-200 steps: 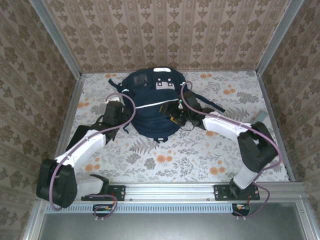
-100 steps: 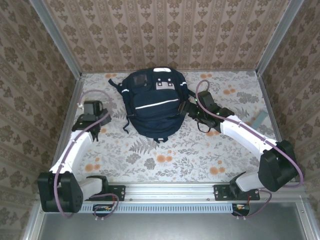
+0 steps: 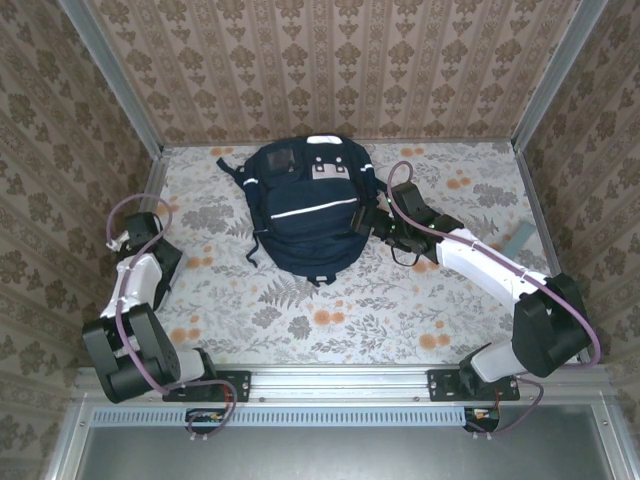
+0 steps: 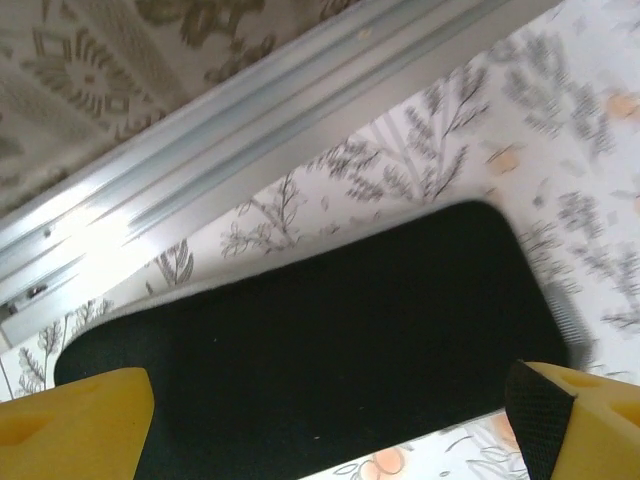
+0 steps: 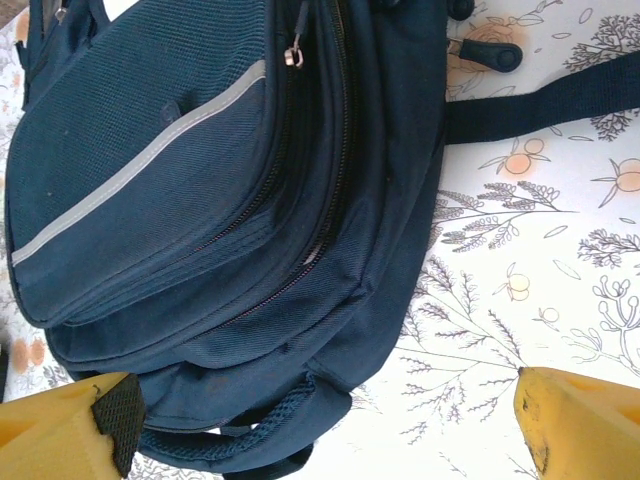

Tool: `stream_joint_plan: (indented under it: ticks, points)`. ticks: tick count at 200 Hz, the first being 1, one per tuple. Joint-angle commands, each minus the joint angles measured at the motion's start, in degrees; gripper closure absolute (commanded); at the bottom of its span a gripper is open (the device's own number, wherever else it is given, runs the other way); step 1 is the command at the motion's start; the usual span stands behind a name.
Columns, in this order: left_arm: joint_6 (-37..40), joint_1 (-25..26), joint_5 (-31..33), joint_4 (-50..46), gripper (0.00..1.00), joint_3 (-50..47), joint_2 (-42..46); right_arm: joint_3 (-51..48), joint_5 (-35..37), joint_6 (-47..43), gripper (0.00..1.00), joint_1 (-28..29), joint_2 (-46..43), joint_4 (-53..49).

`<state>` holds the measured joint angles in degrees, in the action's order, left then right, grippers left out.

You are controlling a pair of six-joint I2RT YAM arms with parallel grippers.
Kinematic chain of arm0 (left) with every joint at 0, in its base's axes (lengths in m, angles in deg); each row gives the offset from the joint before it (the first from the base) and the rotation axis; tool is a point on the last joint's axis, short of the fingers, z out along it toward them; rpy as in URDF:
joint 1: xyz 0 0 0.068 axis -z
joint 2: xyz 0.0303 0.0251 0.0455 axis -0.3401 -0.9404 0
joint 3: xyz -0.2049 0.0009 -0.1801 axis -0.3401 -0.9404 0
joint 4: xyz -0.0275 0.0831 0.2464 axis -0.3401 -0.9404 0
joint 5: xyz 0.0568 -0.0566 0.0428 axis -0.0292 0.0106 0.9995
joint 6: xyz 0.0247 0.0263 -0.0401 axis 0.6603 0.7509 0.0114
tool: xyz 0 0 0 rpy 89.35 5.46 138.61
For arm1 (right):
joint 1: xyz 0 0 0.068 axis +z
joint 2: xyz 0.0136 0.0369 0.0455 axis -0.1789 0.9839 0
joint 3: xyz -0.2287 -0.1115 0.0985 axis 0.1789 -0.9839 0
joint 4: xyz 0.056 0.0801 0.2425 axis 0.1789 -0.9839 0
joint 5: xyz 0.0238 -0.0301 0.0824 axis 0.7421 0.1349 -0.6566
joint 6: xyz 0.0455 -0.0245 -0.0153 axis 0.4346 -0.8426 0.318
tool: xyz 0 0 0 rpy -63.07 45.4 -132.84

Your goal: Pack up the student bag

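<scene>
The student bag (image 3: 305, 205), a navy backpack with a white stripe, lies flat in the middle of the table. In the right wrist view the student bag (image 5: 190, 170) shows its zippers, grey stripe and carry handle. My right gripper (image 3: 370, 222) is at the bag's right side; its yellow fingers (image 5: 60, 435) stand open (image 5: 320, 425) astride the handle end, holding nothing. My left gripper (image 3: 140, 240) is far off at the table's left edge. It hangs open (image 4: 335, 425) over a flat black pouch (image 4: 320, 330), apart from it.
The aluminium frame rail (image 4: 200, 170) runs close along the left of the black pouch. A dark strap (image 5: 540, 105) trails from the bag to the right. A small grey-green flat item (image 3: 519, 240) lies by the right wall. Patterned walls close in the table on three sides.
My left arm has swung away from the bag's left side to the table's left edge. The right gripper has drawn back slightly from the bag's right side. Both jaws have opened wider.
</scene>
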<state>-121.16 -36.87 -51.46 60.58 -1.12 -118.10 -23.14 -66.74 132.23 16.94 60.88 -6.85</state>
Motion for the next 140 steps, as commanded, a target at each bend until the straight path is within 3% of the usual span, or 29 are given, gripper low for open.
stream_joint_plan:
  ticks: [1,74,140]
  points:
    - [-1.55,-0.43,-3.47,-0.93,0.07,-0.79,-1.54,-0.08,-1.25,-0.1,0.03,0.12,0.11,0.33]
    - [-2.47,2.01,-10.54,3.1,0.09,-1.99,-6.18,0.14,-1.15,-0.35,0.04,0.18,-0.27,-0.36]
    - [-12.16,17.86,-17.46,5.6,0.09,-1.49,-4.63,-0.2,-1.16,-0.1,0.04,0.17,-0.43,-0.23]
